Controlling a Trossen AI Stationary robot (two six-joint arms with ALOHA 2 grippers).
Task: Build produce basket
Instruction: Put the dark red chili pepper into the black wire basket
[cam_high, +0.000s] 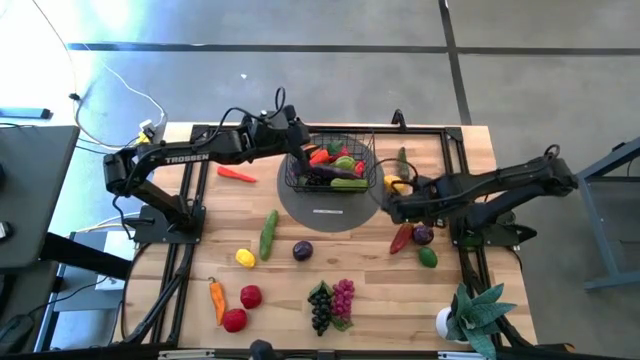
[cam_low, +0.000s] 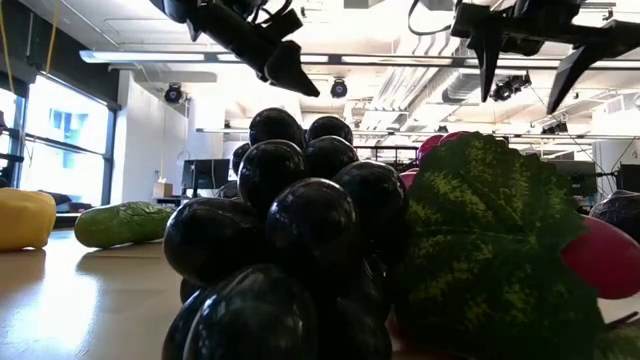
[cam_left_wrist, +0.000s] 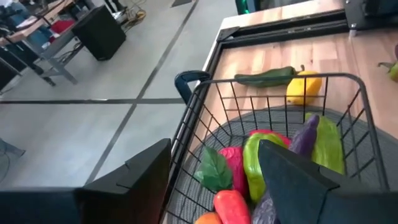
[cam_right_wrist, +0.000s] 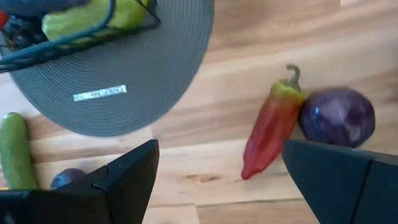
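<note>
Here the basket (cam_high: 333, 163) sits just beneath the open left gripper (cam_high: 298, 143).

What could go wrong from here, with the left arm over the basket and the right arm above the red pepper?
1. The left gripper has both fingers up above the basket; coming down on its wall might drag or tip it.
2. The right gripper hangs open over the red pepper, which touches a purple ball; a finger may knock the ball and roll it away.
</note>
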